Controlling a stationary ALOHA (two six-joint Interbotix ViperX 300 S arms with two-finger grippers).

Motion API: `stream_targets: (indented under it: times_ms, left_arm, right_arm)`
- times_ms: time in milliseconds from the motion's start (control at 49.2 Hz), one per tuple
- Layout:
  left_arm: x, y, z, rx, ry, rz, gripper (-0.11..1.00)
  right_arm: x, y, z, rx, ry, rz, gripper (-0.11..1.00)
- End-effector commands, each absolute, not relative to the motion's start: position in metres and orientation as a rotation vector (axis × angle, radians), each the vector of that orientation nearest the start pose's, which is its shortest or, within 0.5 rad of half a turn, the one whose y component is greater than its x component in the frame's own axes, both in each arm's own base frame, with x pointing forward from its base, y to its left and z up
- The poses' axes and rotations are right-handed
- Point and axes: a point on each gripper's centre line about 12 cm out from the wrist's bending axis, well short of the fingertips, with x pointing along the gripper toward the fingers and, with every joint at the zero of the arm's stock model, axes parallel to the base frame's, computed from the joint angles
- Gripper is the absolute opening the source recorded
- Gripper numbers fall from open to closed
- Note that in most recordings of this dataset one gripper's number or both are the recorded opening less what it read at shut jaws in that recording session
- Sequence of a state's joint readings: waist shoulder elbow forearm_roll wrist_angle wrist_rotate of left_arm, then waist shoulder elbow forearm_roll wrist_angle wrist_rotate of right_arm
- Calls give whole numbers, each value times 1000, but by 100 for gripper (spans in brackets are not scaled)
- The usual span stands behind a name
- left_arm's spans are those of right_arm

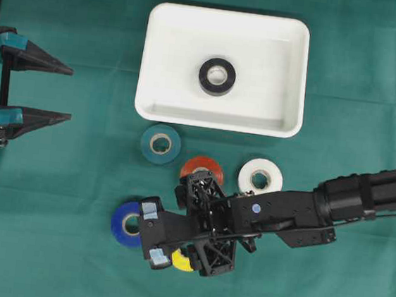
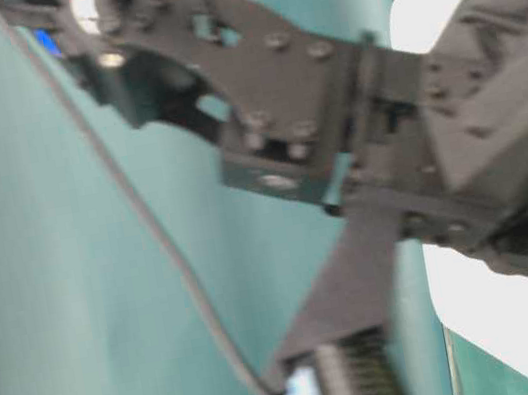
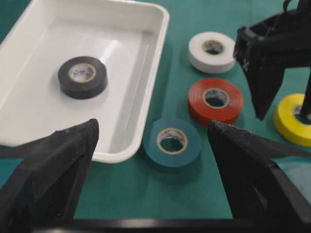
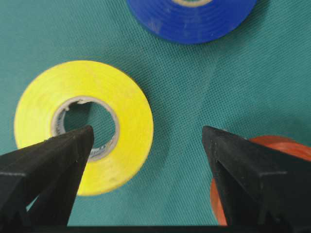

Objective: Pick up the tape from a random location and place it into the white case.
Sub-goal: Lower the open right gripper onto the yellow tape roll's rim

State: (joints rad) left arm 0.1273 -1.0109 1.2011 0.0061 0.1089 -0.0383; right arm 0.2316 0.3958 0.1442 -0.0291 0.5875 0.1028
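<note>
Right gripper (image 4: 146, 145) spread wide, hanging low over flat yellow vinyl tape roll (image 4: 83, 126). Roll off-centre to the left, one finger (image 4: 46, 167) over its core hole. Left gripper (image 3: 153, 145) likewise spread, well apart at far left.

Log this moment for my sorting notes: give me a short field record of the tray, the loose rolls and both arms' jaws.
tray: white case, on green cloth
in tray: black tape
loose rolls: teal tape, red tape, white tape, blue tape, yellow tape
right gripper: jaws open, low over the yellow tape, holding nothing
left gripper: jaws open, empty, at the left edge
</note>
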Motion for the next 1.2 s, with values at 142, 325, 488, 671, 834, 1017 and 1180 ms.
stream_targets:
  times_ms: [142,325,488,671,834,1017,1180]
  left_arm:
    - [186,24,249,-50,289,130,91]
    - [186,24,249,-50,288,130,91]
    - [186,24,249,-52,289,130,91]
    - [186,24,249,-50,291,130,91]
    - [186,24,249,-52,290,130,91]
    - [186,24,249,-49,291,130,91]
    - [186,24,249,-49,291,130,91]
  right_arm:
    - [471,110,124,-62,1098,151,90]
    - [472,110,120,-62,1097,151,90]
    - [473,110,121,-62,1095,151,90]
    - [473,110,121,-63,1093,151,87]
    - [473,110,122,-67,1087,154,58]
    - [473,111,122,-62,1087,153,29]
    - [473,111,122,-62,1087,153,29]
